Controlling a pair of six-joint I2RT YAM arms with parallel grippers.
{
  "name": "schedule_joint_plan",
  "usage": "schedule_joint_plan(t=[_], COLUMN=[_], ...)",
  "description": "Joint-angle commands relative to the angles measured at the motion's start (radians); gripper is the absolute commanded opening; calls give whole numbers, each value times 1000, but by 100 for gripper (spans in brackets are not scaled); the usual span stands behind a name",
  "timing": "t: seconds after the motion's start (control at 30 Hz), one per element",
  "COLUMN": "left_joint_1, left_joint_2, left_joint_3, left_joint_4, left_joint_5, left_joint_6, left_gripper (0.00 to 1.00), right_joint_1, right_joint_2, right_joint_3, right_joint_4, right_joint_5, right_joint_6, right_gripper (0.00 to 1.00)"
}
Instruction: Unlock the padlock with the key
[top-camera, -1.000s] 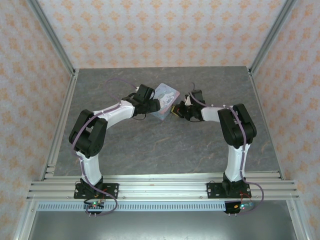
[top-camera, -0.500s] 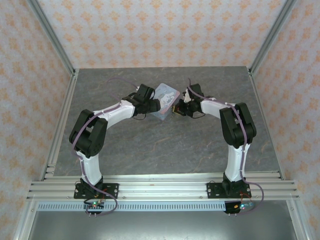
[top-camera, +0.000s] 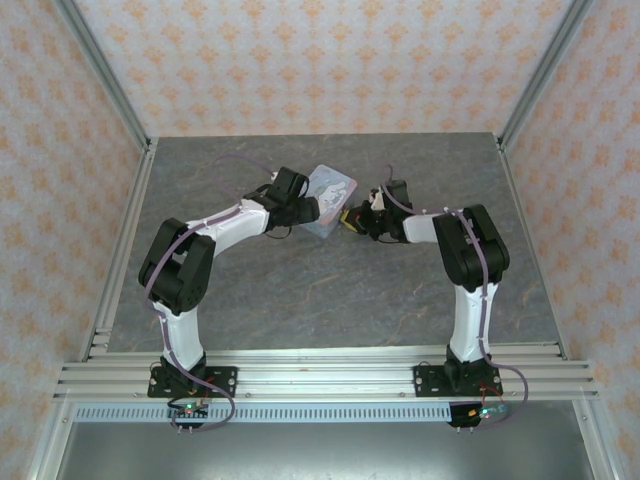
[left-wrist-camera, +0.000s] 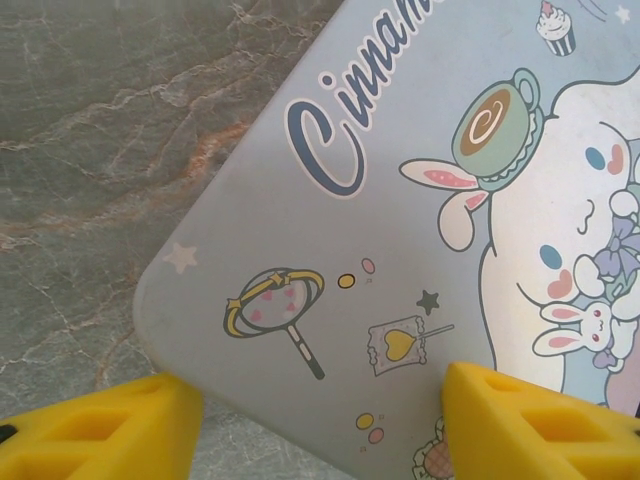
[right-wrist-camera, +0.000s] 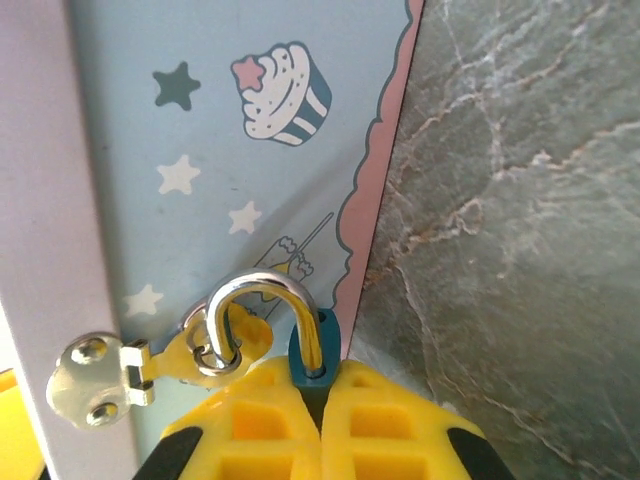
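Note:
The padlock's teal body (right-wrist-camera: 311, 352) is pinched edge-on between the yellow fingers (right-wrist-camera: 400, 420) of my right gripper (right-wrist-camera: 322, 385), which is shut on it. Its silver shackle (right-wrist-camera: 255, 292) loops through the ring of the hasp (right-wrist-camera: 100, 375) on the side of the pale blue tin (right-wrist-camera: 230, 170). From above, the right gripper (top-camera: 352, 218) is at the tin's (top-camera: 333, 185) right edge and the left gripper (top-camera: 312, 212) at its near-left corner. My left gripper (left-wrist-camera: 320, 395) is open at that corner of the cartoon lid (left-wrist-camera: 400, 200), with a finger (left-wrist-camera: 120, 425) toward each side. The key is hidden.
The tin lies near the middle back of the grey marble tabletop (top-camera: 330, 290). Aluminium rails (top-camera: 120, 250) and patterned walls enclose the table on three sides. Open tabletop stretches in front of and behind the tin.
My right wrist swung a little toward the far side and came back to about where it was. The left arm and the tin have hardly moved.

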Motion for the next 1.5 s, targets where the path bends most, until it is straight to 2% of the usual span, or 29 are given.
schedule_joint_plan(t=[0.0, 0.3, 0.53, 0.67, 1.0, 1.43, 1.47], left_joint_1=[-9, -9, -9, -9, -9, -10, -11], left_joint_2=[93, 102, 109, 109, 55, -109, -122], left_joint_3=[-58, -58, -70, -71, -62, -59, -62], left_joint_4=[-211, -214, -205, -204, -186, -186, -185], left_joint_5=[0, 1, 7, 11, 55, 118, 123], left_joint_6=[35, 39, 35, 33, 34, 24, -6], left_gripper=[63, 62, 60, 61, 70, 75, 76], right_joint_1=[-6, -75, -82, -86, -107, -108, -108], right_joint_2=[38, 24, 54, 40, -125, -348, -357], right_joint_3=[-11, 62, 139, 140, -106, -346, -361], right_joint_4=[31, -92, -119, -184, -122, -249, -256], right_joint_5=[8, -2, -24, -15, 12, 144, 149], right_joint_6=[51, -10, 5, -51, -25, -42, -41], right_gripper=[0, 0, 0, 0, 0, 0, 0])
